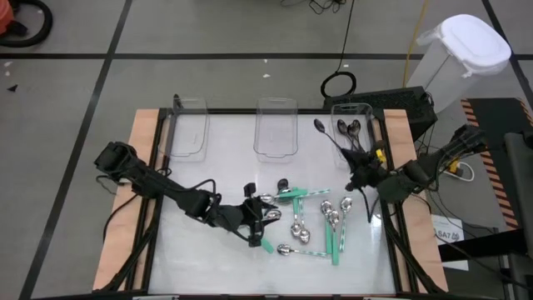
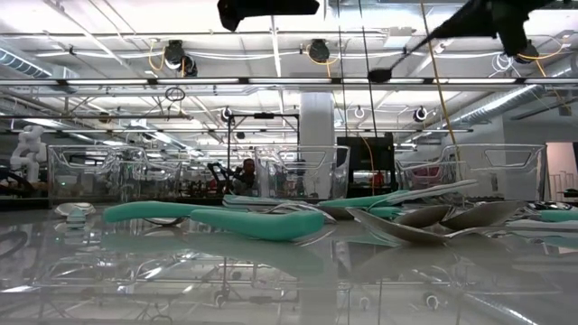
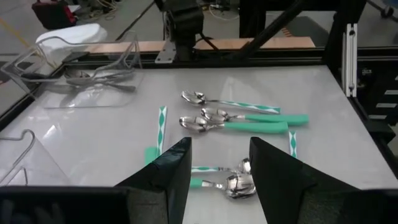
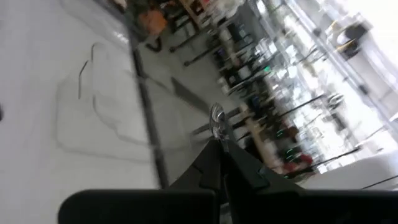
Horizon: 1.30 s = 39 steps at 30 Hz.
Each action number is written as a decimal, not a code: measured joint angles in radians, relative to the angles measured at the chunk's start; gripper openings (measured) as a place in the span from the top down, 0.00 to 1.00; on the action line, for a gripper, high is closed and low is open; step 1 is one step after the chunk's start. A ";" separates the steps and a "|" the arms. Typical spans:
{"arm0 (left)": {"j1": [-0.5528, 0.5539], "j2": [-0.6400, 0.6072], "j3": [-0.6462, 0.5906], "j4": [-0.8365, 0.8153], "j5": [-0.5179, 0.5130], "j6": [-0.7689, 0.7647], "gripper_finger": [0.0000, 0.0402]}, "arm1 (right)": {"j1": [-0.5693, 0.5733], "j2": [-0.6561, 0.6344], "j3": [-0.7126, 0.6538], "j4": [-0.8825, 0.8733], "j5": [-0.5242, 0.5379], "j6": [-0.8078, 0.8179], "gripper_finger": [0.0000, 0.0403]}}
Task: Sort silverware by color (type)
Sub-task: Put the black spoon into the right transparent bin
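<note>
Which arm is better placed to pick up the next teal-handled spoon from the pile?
Left. The left gripper hangs open right over the teal-handled spoons, while the right gripper is shut on a dark spoon near the right bin.

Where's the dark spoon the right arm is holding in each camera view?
High view: dark spoon right of centre, just left of the rightmost clear bin.
Low view: top right, in the air.
Left wrist view: cannot make it out.
Right wrist view: centre.
Shared landmark: that bin, also in the left wrist view.
</note>
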 joint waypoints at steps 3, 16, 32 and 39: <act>-0.002 0.000 0.000 -0.001 0.000 -0.001 0.60 | -0.062 -0.023 0.000 -0.104 -0.052 0.089 1.00; -0.002 0.000 0.000 -0.037 0.000 -0.028 0.60 | -0.295 -0.041 0.000 -0.319 -0.185 0.164 1.00; 0.006 0.000 0.000 -0.032 0.000 -0.026 0.60 | -0.608 -0.030 0.000 -0.494 -0.359 0.181 1.00; 0.007 0.000 0.000 -0.032 0.000 -0.027 0.60 | -0.701 0.009 0.000 -0.487 -0.427 0.141 1.00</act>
